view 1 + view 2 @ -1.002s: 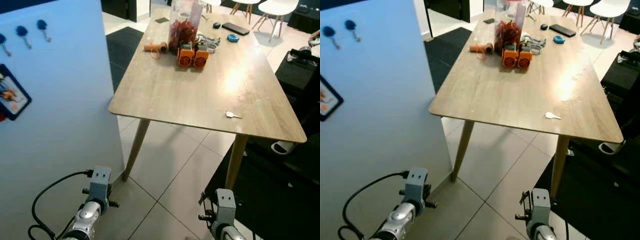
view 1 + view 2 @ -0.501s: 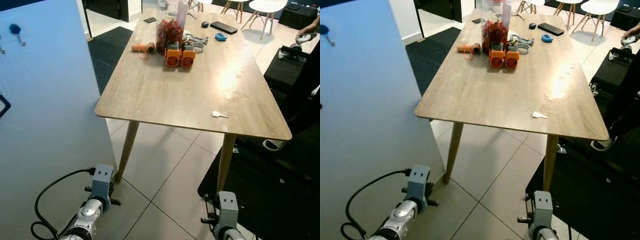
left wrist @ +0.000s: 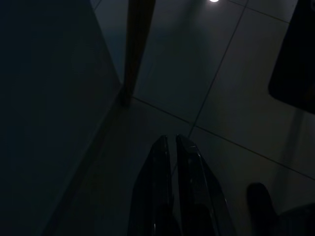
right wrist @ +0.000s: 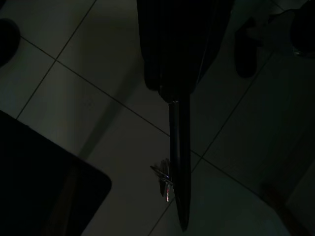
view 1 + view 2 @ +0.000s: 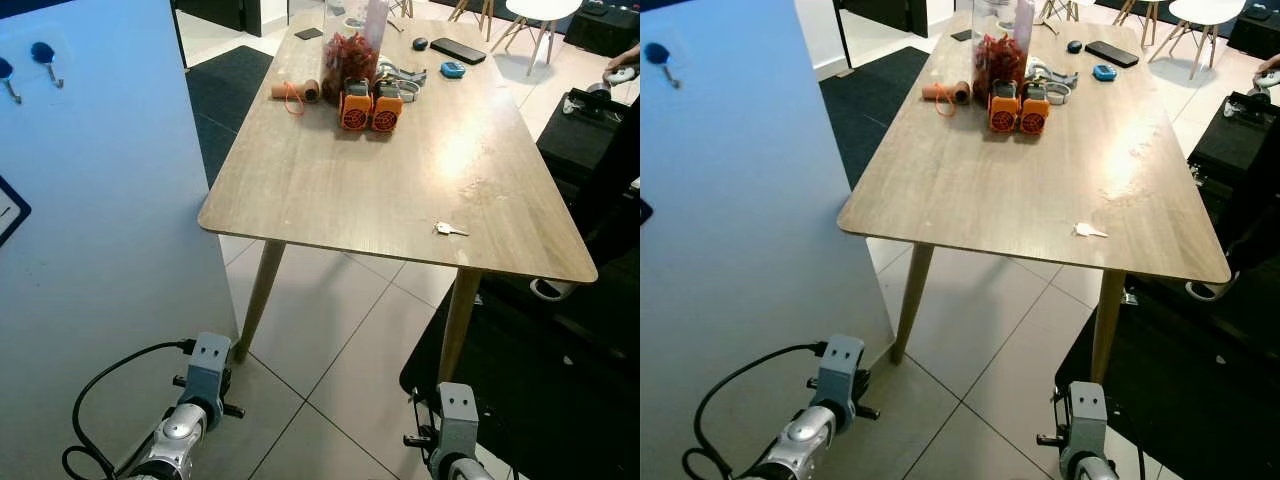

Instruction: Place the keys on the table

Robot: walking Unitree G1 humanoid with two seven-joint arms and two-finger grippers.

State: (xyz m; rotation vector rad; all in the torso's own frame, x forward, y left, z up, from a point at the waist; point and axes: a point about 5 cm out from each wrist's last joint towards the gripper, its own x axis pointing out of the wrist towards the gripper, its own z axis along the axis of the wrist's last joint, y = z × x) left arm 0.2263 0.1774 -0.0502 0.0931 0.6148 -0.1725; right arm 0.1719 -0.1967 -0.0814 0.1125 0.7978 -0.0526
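Your right gripper (image 4: 178, 196) hangs low over the floor, fingers pinched together on the keys (image 4: 164, 180).
Light, hard, jingly metal dangling at the fingertips: hold the ring, lift to the table (image 5: 330, 190). Left gripper (image 3: 172, 152) closed, idle.

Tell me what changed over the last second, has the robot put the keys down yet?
Not yet. Both grippers moved a little and the head camera swung, so the whole scene shifted. On the table the single key and the two orange devices lie where they were. Both arms still hang low: the left gripper is shut and empty, the right gripper is shut with the keys at its fingers.
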